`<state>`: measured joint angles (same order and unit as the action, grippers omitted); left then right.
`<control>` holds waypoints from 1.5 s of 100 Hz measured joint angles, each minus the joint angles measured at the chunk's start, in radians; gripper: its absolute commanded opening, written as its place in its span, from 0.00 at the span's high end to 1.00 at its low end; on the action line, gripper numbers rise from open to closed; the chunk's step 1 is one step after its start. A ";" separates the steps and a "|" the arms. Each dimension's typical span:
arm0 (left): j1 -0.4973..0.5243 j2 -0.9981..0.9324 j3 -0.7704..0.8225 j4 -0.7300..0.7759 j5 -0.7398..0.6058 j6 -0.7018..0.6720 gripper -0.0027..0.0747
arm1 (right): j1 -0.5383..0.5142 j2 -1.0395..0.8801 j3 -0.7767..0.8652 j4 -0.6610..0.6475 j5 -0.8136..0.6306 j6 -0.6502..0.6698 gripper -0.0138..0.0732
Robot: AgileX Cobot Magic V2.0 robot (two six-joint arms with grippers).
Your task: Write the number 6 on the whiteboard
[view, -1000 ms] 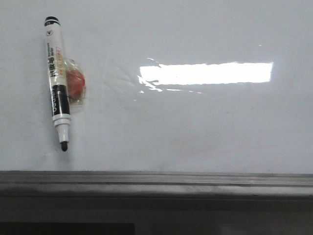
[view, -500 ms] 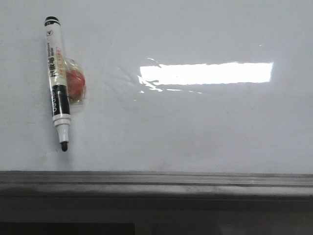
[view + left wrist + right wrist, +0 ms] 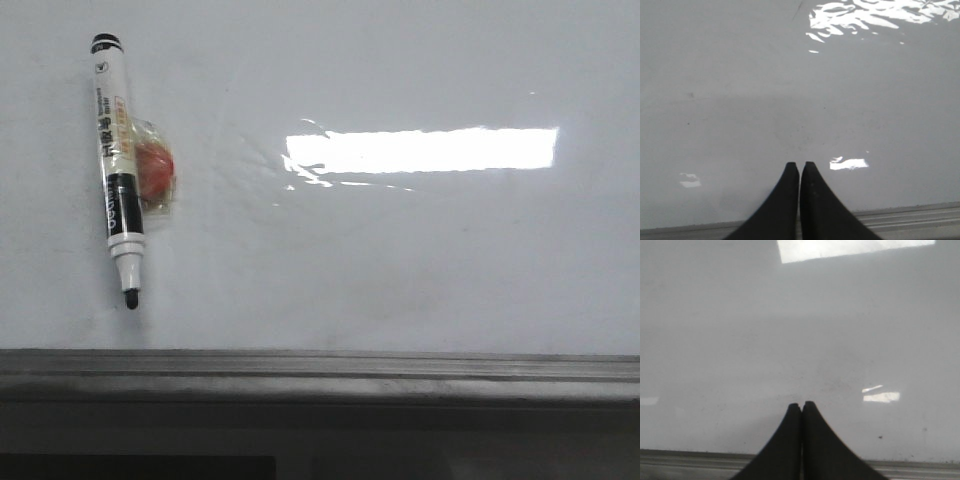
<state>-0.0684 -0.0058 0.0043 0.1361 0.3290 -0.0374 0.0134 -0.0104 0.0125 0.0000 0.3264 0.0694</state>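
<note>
A glossy pale whiteboard [image 3: 400, 260] is filling almost the whole front view, with a bright rectangular glare [image 3: 420, 150] shining across its upper middle and a dark grey ledge [image 3: 320, 375] running along its near edge. No number 6 is showing anywhere on it: the surface is looking blank apart from faint smudges, so the writing is judged not yet begun and the whole figure is left to draw.

A marker [image 3: 117, 165] is lying on the board at the far left, its black tip uncapped and pointing toward the ledge, its body white with a black band. Something small and red [image 3: 155, 175] in clear wrapping is sitting tight against its side; what it is cannot be told.

The left hand [image 3: 799, 166] is hanging over bare board near the ledge with its fingers pressed together, gripping nothing. The right hand [image 3: 801, 405] is doing the same, closed and empty. Neither is appearing in the front view, and the marker is lying untouched.
</note>
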 measured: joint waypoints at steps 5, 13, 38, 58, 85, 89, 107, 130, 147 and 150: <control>0.000 0.000 0.000 0.000 0.000 0.000 0.99 | 0.000 0.000 0.000 0.000 -0.007 0.000 0.91; 0.000 0.000 0.000 0.002 0.000 0.000 0.99 | 0.000 0.000 0.002 0.000 -0.029 0.000 0.91; 0.000 0.000 0.000 0.083 -0.013 0.000 0.99 | 0.000 0.000 0.002 0.000 -0.119 0.000 0.91; 0.000 0.000 0.000 0.040 -0.132 0.000 0.99 | 0.000 0.000 0.002 0.000 -0.232 0.000 0.91; 0.000 0.000 0.000 -0.013 -0.233 0.000 0.99 | 0.000 0.000 0.002 0.000 -0.333 0.000 0.91; 0.000 0.000 0.000 -0.034 -0.250 0.000 0.99 | 0.000 0.000 0.002 0.000 -0.333 0.000 0.91; 0.000 0.000 -0.009 -0.144 -0.269 0.000 0.99 | 0.000 0.000 0.000 0.069 -0.213 0.000 0.91; 0.000 0.010 -0.182 -0.183 -0.049 0.000 0.99 | 0.000 0.091 -0.112 0.152 -0.028 0.000 0.91; 0.000 0.057 -0.258 -0.187 0.043 0.000 0.90 | 0.000 0.201 -0.149 0.166 -0.021 0.000 0.91; 0.000 0.062 -0.260 -0.187 0.046 0.000 0.83 | 0.000 0.214 -0.150 0.168 -0.021 0.000 0.91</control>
<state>-0.0684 0.0564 -0.2560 -0.0505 0.3747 -0.0374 0.0134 0.2039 -0.1371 0.1676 0.3056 0.0694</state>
